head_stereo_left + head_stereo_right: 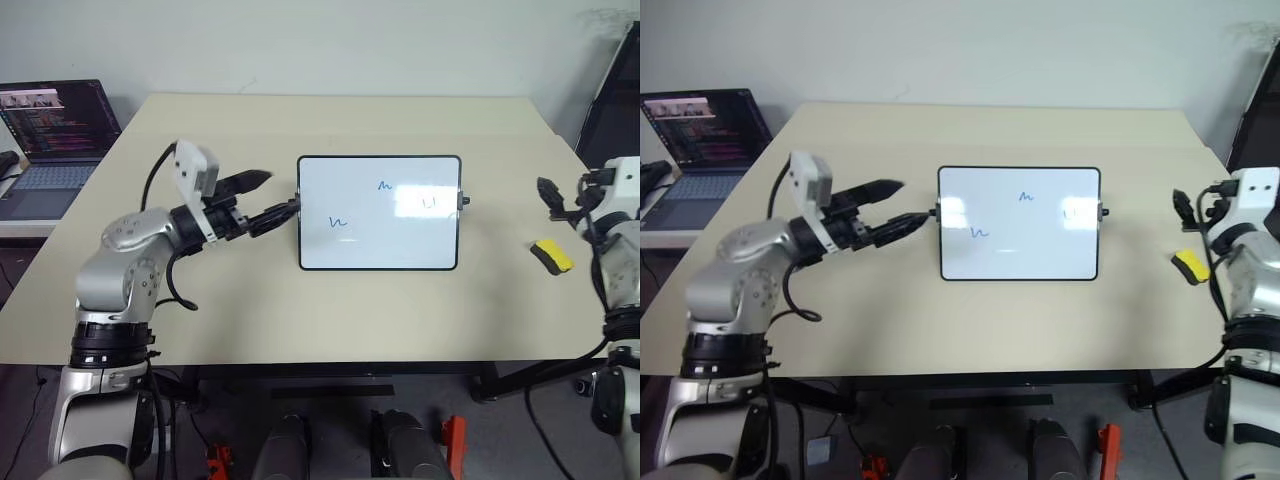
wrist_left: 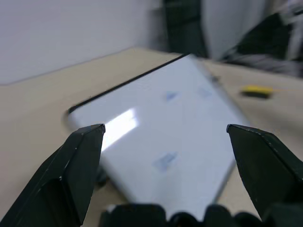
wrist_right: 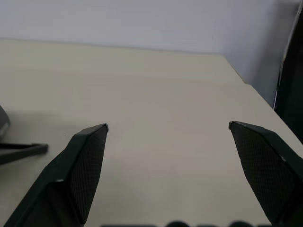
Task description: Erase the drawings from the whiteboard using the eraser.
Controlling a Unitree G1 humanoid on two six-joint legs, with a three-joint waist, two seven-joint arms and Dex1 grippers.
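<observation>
The whiteboard (image 1: pixel 379 213) stands tilted near the middle of the beige table (image 1: pixel 300 310), its black frame closed around a glossy white face. Three blue drawings sit on it: one squiggle (image 1: pixel 338 221) toward the board's left side, a second (image 1: pixel 384 185) nearer its far edge, and a third (image 1: pixel 431 203) close to its right edge, partly washed out by glare.

The eraser (image 1: pixel 551 255), a small yellow block, rests on the table well to the right of the whiteboard, apart from it and from both grippers.

The left gripper (image 1: pixel 264 198) is just beside the whiteboard's left edge, pointing toward it, fingers spread wide with nothing between them; one fingertip is close to the small knob on that side, though contact cannot be made out.

The right gripper (image 3: pixel 168 127) is off to the right of the whiteboard, above bare tabletop, its fingers wide apart and empty.

A laptop (image 1: pixel 55 140) with a lit screen stands far to the left of the whiteboard, beyond the table's edge
</observation>
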